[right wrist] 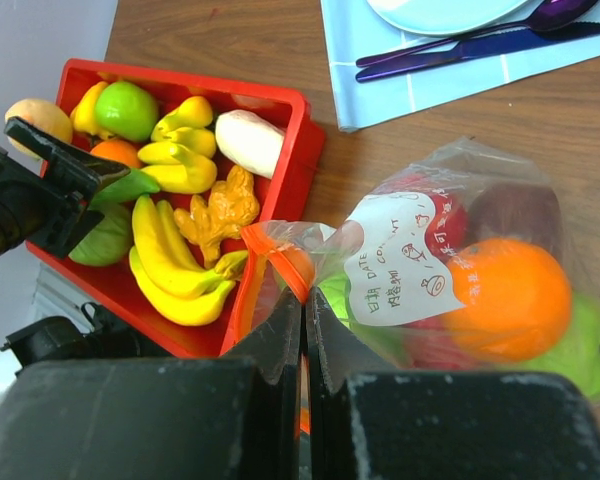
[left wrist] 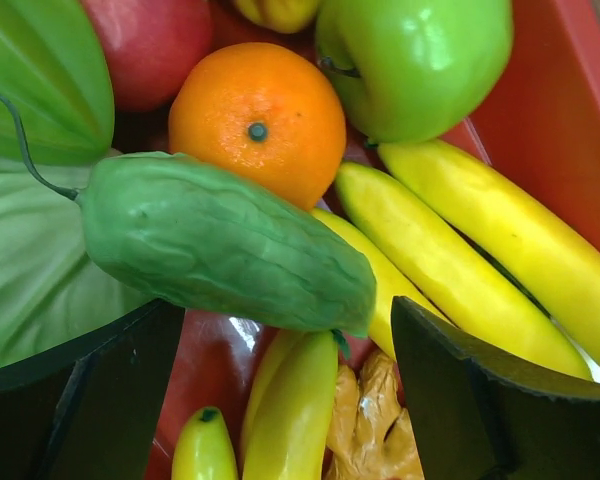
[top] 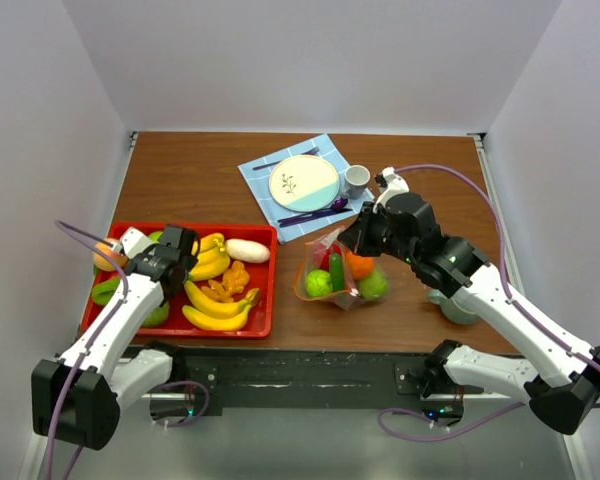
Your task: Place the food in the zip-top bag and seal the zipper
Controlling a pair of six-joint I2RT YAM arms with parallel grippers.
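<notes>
The zip-top bag (top: 340, 275) lies on the table right of the red tray (top: 180, 229). It holds an orange (right wrist: 510, 300), a green apple (top: 318, 283), a cucumber and something red. My right gripper (right wrist: 305, 300) is shut on the orange-red zipper (right wrist: 280, 255) at the bag's mouth; the slider tab is hidden. My left gripper (left wrist: 290, 400) is open and empty, low over the tray, above a green cucumber (left wrist: 220, 245), an orange (left wrist: 255, 120), a green apple (left wrist: 410, 60) and bananas (left wrist: 480, 260).
A blue napkin (top: 265, 190) at the back carries a plate (top: 303, 182), purple cutlery (top: 315, 212) and a small cup (top: 356, 180). A grey object (top: 458, 308) sits partly under my right arm. White walls enclose the table on three sides.
</notes>
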